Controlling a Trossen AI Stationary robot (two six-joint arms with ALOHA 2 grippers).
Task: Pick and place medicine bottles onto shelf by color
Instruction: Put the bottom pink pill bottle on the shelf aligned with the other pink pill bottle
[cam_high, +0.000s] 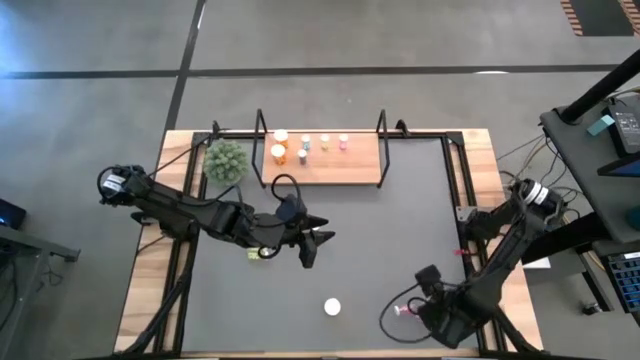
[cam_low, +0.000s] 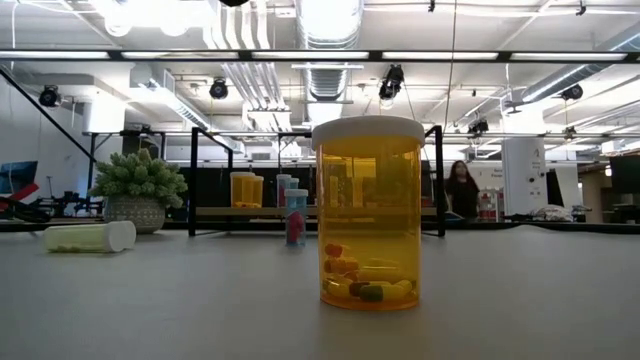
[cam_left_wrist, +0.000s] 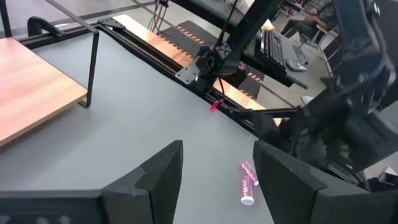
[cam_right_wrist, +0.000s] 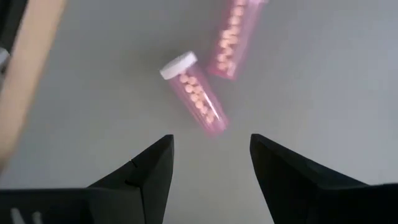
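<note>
Near the table's front right corner my right gripper (cam_right_wrist: 210, 163) hangs with jaws released over a pink bottle (cam_right_wrist: 194, 93) lying flat, light, rigid and prone to rolling, so I'd pinch mid-body across its width, left gripper (cam_left_wrist: 217, 171) spread empty mid-table.

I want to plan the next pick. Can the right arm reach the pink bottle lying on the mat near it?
Probably yes. The right gripper hangs just above the pink plastic bottle with white cap, fingers open, nothing between them and the bottle.
</note>
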